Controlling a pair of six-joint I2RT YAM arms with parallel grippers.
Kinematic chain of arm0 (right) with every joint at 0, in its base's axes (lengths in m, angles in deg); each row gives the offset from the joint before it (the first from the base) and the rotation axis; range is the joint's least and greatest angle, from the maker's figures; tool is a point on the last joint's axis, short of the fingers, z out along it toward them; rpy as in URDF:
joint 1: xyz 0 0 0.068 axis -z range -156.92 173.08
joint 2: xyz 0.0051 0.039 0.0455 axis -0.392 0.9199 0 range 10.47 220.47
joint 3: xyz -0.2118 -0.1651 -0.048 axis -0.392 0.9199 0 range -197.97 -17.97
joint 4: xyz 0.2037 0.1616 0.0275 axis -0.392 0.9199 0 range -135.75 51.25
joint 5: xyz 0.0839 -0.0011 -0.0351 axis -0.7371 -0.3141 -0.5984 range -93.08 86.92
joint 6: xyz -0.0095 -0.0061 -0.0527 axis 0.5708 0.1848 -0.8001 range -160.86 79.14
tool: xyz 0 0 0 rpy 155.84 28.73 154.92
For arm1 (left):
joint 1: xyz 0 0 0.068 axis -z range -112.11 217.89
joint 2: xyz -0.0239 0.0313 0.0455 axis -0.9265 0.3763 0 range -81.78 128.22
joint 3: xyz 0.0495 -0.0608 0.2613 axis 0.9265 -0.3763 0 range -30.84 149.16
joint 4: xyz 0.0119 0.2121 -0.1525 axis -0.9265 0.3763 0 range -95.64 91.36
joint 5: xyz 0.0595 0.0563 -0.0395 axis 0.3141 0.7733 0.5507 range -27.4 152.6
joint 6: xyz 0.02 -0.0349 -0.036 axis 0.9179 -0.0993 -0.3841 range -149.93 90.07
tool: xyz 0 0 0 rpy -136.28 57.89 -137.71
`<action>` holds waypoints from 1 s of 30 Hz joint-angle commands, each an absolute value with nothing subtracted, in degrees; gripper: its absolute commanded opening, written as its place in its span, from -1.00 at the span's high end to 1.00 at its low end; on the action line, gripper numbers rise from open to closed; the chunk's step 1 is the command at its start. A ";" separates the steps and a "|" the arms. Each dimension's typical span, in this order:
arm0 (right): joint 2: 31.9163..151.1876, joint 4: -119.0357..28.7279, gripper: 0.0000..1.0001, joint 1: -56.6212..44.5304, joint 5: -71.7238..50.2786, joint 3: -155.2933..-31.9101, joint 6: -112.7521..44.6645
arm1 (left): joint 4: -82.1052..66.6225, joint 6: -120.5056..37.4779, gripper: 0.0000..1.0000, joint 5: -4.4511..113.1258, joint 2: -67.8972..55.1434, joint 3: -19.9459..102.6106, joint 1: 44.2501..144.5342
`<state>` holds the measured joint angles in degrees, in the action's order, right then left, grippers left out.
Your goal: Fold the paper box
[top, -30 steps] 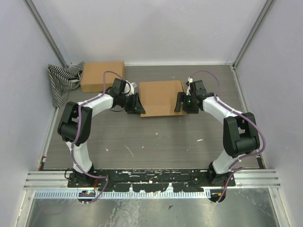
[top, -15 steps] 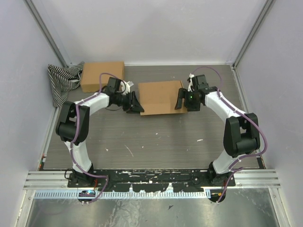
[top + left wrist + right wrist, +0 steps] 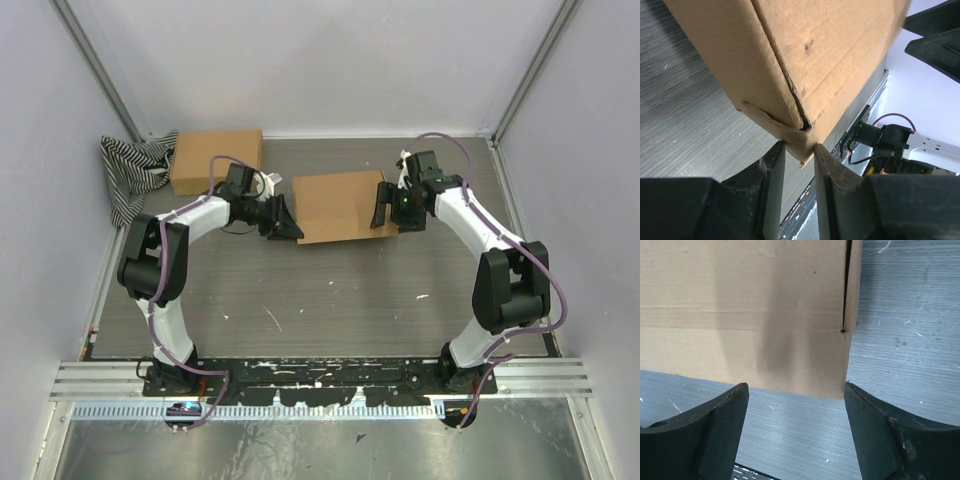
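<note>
Paper box (image 3: 340, 205) has raised side walls and lies near the middle of the table (image 3: 330, 290), somewhat toward the far side, between the two arms. The left tool (image 3: 287, 220) is at its near left corner. In the left wrist view the two fingers (image 3: 771, 170) stand close together and pinch this frayed corner (the cardboard tip sits right between them). The right tool (image 3: 384, 208) is at the right edge of the box with its jaws wide open, gripping nothing; the edge is just in front of its fingertips. A second brown box (image 3: 215, 160) and a striped cloth (image 3: 130, 172) rest at the far left corner, well apart.
</note>
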<state>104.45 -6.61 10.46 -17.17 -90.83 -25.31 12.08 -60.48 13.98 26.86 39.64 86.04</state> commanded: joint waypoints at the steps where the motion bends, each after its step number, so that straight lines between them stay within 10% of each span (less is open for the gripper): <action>1: 97.89 -7.07 -0.64 10.02 -10.71 -92.64 -24.18 | 10.86 -61.73 0.31 11.00 25.77 39.07 85.97; 9: 86.32 -17.66 -0.64 8.71 -21.83 -86.60 -23.25 | 6.86 -65.49 0.38 9.45 26.42 39.22 86.94; 15: 82.28 -31.73 -0.62 7.26 -31.68 -75.88 -13.16 | -0.64 -70.51 -0.03 20.75 24.20 40.96 86.93; 30: 84.98 -65.34 -0.40 0.94 -18.79 -52.14 8.07 | -5.33 -69.78 -0.08 32.46 41.59 63.79 91.76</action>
<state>82.57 -50.57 2.72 -21.41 -53.58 1.47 -4.29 -70.66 29.58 36.23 59.71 90.42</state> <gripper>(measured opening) 0.704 0.545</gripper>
